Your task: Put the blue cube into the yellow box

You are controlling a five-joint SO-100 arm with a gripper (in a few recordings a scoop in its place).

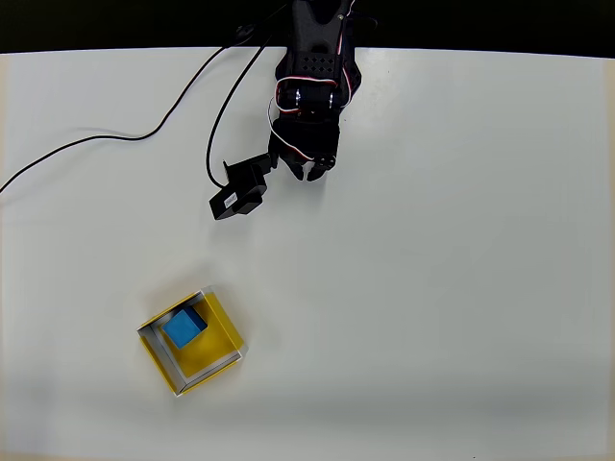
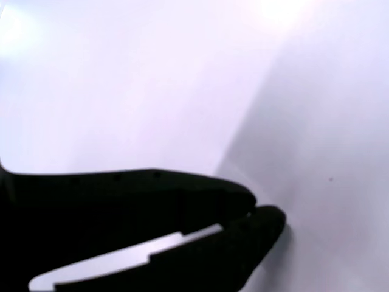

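Note:
The blue cube [image 1: 183,327] lies inside the yellow box [image 1: 219,336], against its upper-left corner, in the lower left of the overhead view. My gripper [image 1: 311,171] is far from it, folded back near the arm's base at the top middle of the table. In the wrist view the black gripper [image 2: 253,210] has its two fingertips [image 2: 267,220] touching, shut with nothing between them, over bare white table.
A black cable [image 1: 115,136] runs across the table's upper left toward the arm. The wrist camera block [image 1: 238,193] sticks out to the left of the gripper. The white table [image 1: 452,288] has a dark back edge along the top.

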